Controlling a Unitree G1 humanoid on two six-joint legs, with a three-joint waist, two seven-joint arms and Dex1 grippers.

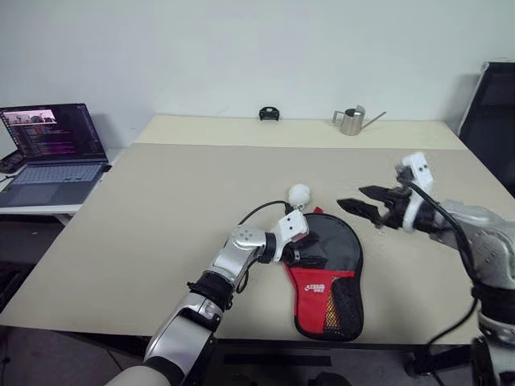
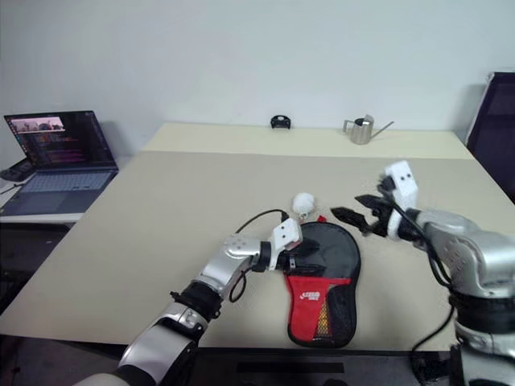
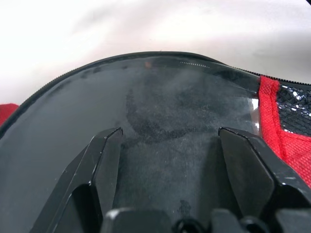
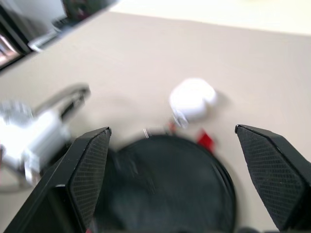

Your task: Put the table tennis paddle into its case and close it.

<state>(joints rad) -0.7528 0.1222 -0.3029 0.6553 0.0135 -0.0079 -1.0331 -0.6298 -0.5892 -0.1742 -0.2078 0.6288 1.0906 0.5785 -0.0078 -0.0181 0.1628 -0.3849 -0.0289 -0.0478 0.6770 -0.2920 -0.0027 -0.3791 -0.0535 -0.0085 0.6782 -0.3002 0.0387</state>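
The broad beige table (image 1: 161,209) carries the paddle-shaped black and red fabric case (image 1: 330,281) near its front edge; I judge the paddle is inside, unseen. My left gripper (image 1: 299,256) rests unclenched on the case's round end, my right gripper (image 1: 360,204) hovers spread, empty. I'd pin the case, then find the zip.

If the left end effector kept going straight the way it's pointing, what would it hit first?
Most likely the case: the left end effector points straight at its round black top, fingers open on either side, already very close. Whether it touches yet is unclear.
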